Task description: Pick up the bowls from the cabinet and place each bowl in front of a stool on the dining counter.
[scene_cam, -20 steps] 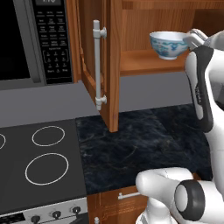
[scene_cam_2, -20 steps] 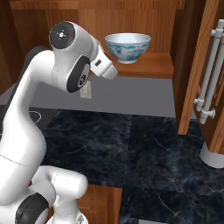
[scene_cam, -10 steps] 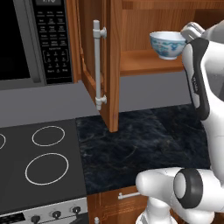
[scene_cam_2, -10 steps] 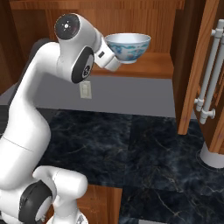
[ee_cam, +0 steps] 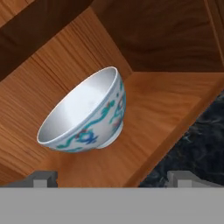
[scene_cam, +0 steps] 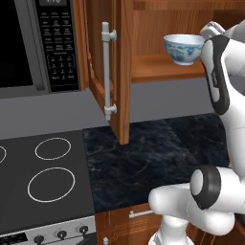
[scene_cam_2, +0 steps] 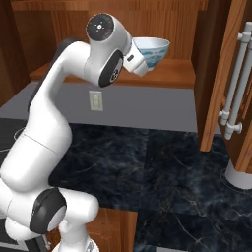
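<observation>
A white bowl point(scene_cam: 184, 48) with a blue-green pattern stands upright on the bottom shelf point(scene_cam: 160, 68) of the open wooden cabinet. It also appears as the bowl point(scene_cam_2: 153, 51) just past my hand, and as the bowl point(ee_cam: 87, 116) rolled sideways in the hand view. My gripper point(ee_cam: 113, 179) is open, its fingertips point(ee_cam: 43, 177) wide apart and short of the bowl, touching nothing. The cabinet door point(scene_cam: 115, 72) with its silver bar handle point(scene_cam: 108, 72) hangs open to the left of the shelf. The stool and the dining counter are out of view.
A black microwave point(scene_cam: 33, 43) hangs left of the cabinet over a stovetop point(scene_cam: 45, 174). Black marble worktop point(scene_cam: 158, 153) lies under the shelf, with wooden drawers point(scene_cam: 119, 222) below. A second open door point(scene_cam_2: 221, 74) with a bar handle point(scene_cam_2: 236, 83) stands at the right.
The arm has lifted and the hand has moved up closer to the bowl on the shelf. The bowl has not moved and the jaws have stayed open.
</observation>
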Tool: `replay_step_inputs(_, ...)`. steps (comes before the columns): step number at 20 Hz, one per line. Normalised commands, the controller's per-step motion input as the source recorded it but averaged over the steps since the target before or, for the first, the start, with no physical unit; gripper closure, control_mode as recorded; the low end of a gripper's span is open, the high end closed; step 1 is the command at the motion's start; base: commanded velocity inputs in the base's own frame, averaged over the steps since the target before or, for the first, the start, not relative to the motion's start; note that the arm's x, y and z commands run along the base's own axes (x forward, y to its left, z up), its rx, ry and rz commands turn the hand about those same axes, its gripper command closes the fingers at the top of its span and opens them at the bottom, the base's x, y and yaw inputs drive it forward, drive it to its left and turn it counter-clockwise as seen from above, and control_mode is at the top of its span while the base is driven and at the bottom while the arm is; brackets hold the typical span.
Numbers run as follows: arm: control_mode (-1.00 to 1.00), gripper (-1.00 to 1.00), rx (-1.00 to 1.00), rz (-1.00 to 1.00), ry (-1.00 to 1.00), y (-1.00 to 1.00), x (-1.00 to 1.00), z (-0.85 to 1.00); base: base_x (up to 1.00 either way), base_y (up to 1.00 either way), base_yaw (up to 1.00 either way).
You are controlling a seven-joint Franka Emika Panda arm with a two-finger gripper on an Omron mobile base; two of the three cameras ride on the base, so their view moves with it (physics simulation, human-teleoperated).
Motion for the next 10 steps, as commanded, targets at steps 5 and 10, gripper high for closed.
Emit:
replay_step_inputs(5, -1.00, -1.00, 0.03, 0.00, 0.01, -0.21, 0.49, 0.00, 0.00, 0.00, 0.00)
replay_step_inputs(10, -1.00, -1.00, 0.03, 0.00, 0.04, -0.03, 0.54, 0.00, 0.00, 0.00, 0.00)
